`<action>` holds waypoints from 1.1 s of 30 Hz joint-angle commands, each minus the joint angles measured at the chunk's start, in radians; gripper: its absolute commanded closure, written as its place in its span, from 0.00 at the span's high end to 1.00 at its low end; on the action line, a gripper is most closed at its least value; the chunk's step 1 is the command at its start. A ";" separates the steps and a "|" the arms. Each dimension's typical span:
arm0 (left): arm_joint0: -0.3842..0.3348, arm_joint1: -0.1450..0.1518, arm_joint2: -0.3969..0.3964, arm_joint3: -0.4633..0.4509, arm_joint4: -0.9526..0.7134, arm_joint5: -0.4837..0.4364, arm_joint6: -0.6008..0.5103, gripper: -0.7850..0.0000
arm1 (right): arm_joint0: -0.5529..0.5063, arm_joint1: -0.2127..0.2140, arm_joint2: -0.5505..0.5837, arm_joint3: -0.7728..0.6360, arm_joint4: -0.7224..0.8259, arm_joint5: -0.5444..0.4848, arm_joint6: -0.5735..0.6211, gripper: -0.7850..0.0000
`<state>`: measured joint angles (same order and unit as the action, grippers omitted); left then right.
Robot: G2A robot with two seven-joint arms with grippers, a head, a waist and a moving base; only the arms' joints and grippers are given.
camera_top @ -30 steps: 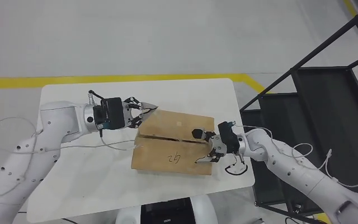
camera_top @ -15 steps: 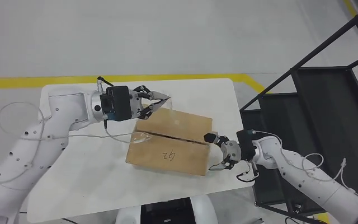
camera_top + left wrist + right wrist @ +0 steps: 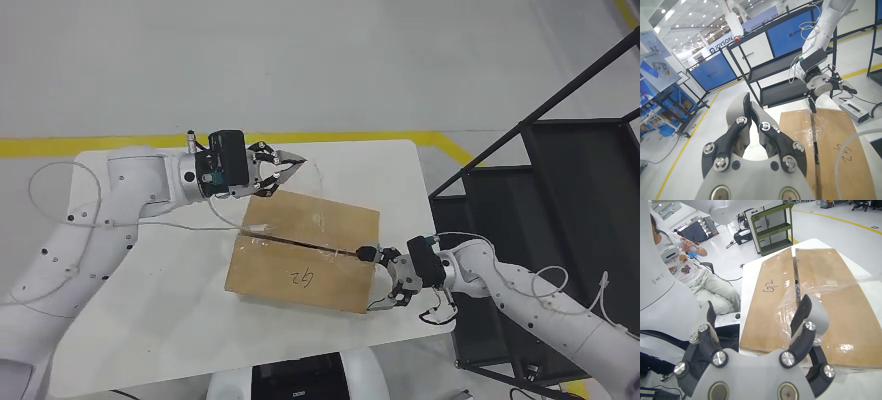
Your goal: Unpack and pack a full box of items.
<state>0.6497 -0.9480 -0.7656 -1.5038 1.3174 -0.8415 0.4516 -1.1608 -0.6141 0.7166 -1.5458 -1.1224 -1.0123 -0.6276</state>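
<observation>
This is a factory-style hall or robotics lab. Yellow lines [image 3: 300, 139] cross its pale glossy floor [image 3: 300, 60]; black metal shelf racks [image 3: 780, 92] stand before blue partition panels [image 3: 713, 75].

The white counter [image 3: 160, 300] stood on a pale grey floor. A yellow floor line [image 3: 80, 146] ran along the floor just past the counter's far edge. A black metal shelf rack [image 3: 560, 200] stood just beside the counter. A green cart [image 3: 772, 240] stood well apart from the counter. Blue partition panels [image 3: 783, 37] rose behind the rack, farther from the counter.
</observation>
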 commanded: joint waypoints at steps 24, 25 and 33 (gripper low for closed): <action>-0.109 -0.141 0.152 0.307 -0.148 0.043 -0.219 1.00 | 0.073 -0.046 -0.001 0.052 0.219 0.132 0.157 1.00; -0.112 -0.147 0.157 0.321 -0.140 0.049 -0.213 1.00 | 0.081 -0.050 0.001 0.039 0.236 0.170 0.207 1.00; -0.074 -0.153 0.123 0.356 -0.142 0.078 -0.166 1.00 | 0.176 -0.101 -0.003 -0.050 0.414 0.377 0.532 1.00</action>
<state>0.5654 -1.1046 -0.6323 -1.1448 1.1777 -0.7659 0.2833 -0.9975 -0.7085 0.7173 -1.5907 -0.7309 -0.6531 -0.1362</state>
